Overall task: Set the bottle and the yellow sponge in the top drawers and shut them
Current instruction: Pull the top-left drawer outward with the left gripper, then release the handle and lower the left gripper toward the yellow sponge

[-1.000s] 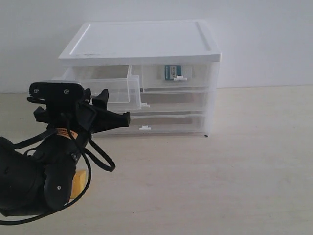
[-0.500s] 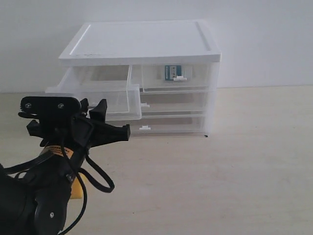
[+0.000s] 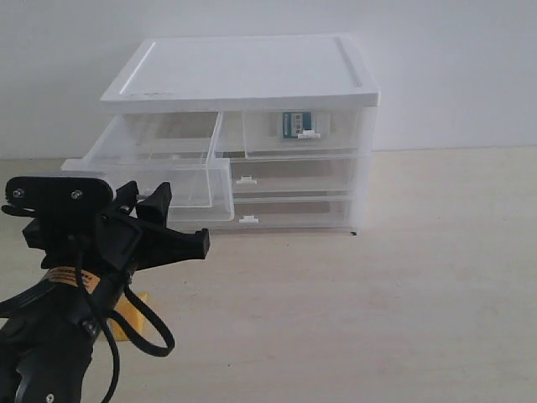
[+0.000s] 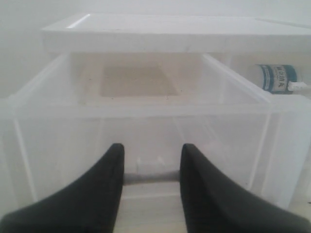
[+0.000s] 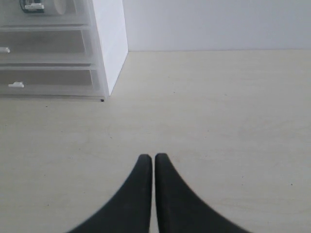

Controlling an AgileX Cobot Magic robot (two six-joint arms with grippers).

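The left top drawer [image 3: 148,173] stands pulled far out of the white cabinet [image 3: 243,71] and holds nothing. My left gripper [image 3: 181,217] is closed on the handle at the drawer's front wall. In the left wrist view that clear wall [image 4: 146,128] fills the picture behind the left gripper [image 4: 151,148], with the faint white clip handle [image 4: 148,162] between the fingers. The bottle [image 3: 296,124] lies inside the shut right top drawer [image 3: 336,133], also visible as the bottle [image 4: 278,78]. The yellow sponge [image 3: 132,312] lies on the table under my left arm, partly hidden. My right gripper [image 5: 153,156] is shut on nothing above the table.
Two full-width clear drawers [image 3: 294,175] sit shut below the top pair. The cabinet's right corner [image 5: 109,48] shows in the right wrist view. Light table [image 3: 403,277] stretches to the right of the cabinet. A white wall stands behind.
The left top drawer has slid further out of the cabinet as my left gripper drew back toward the lower left. More of the sponge now shows.
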